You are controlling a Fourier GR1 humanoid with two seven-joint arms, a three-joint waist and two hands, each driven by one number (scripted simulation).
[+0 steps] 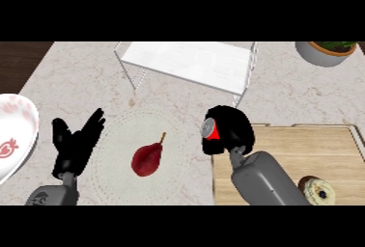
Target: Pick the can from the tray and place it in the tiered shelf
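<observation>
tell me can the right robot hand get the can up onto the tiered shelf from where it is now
Probably yes. The right robot hand is curled round the can just in front of the tiered shelf, and nothing shows on the counter between them.

Bare counter [178,99] before shelf [191,61] — wire legs flank.

Tiered shelf [191,60] sits at the back middle of the table [285,96]. Tray [314,144] is at my front right, doughnut [318,191] on its near part. My right hand [231,130] holds the can [209,129] over the tray's left edge. Pear [148,159] lies on a mat [143,144] front centre, my left hand [75,142] beside it. Plate [13,137] far left, pot [327,50] back right.
</observation>
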